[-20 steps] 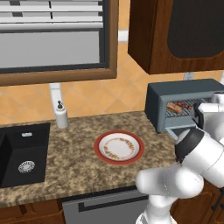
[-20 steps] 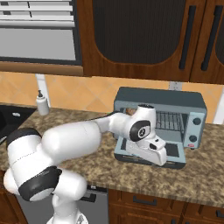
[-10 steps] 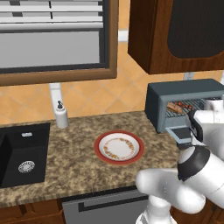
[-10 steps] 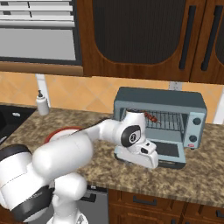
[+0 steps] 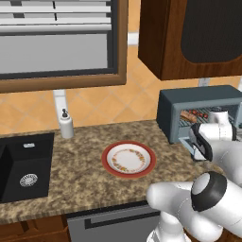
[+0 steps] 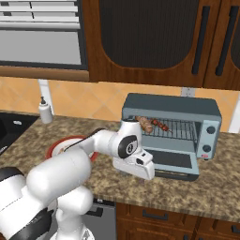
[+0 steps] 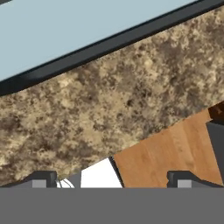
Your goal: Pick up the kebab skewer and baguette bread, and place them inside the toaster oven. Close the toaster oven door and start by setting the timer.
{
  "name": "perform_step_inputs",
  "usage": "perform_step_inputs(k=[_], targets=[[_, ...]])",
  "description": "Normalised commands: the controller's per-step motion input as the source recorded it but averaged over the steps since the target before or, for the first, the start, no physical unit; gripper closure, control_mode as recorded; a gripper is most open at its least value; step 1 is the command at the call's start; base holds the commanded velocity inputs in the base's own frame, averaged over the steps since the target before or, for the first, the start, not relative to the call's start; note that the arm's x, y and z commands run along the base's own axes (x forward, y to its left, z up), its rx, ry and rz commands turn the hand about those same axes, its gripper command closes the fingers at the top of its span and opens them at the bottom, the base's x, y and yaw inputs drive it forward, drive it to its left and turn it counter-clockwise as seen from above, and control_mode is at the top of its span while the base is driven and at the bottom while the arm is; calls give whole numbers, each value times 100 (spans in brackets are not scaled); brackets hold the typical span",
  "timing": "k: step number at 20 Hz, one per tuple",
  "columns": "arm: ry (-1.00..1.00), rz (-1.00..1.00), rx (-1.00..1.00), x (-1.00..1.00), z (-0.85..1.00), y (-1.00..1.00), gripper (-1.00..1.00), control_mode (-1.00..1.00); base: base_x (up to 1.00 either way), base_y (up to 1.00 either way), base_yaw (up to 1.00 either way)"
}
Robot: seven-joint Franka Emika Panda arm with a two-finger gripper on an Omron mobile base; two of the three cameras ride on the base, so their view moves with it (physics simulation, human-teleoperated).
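End effector [image 7: 112, 177] spread wide, ungrasping, above granite counter [image 7: 113, 100], beside lowered toaster oven door [image 6: 171, 161], plate [image 5: 129, 159] well apart

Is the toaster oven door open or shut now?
Open: the door lies flat in front of the toaster oven, and the rack with food shows.
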Motion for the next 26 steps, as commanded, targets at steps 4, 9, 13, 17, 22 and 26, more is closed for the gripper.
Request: perform_step_inputs(k=[4,9,13,17,22,26], targets=[[0,0,1,18,-19,28,-100,-100,0,0,0],[0,1,0,18,-31,5,-100,-100,0,0,0],[0,3,2,23,-36,0,-100,-100,0,0,0],[0,4,4,44,-17,0,-100,-100,0,0,0],[0,3,4,39,-30,0,-100,-100,0,0,0],[0,3,3,41,-31,-5,-100,-100,0,0,0]])
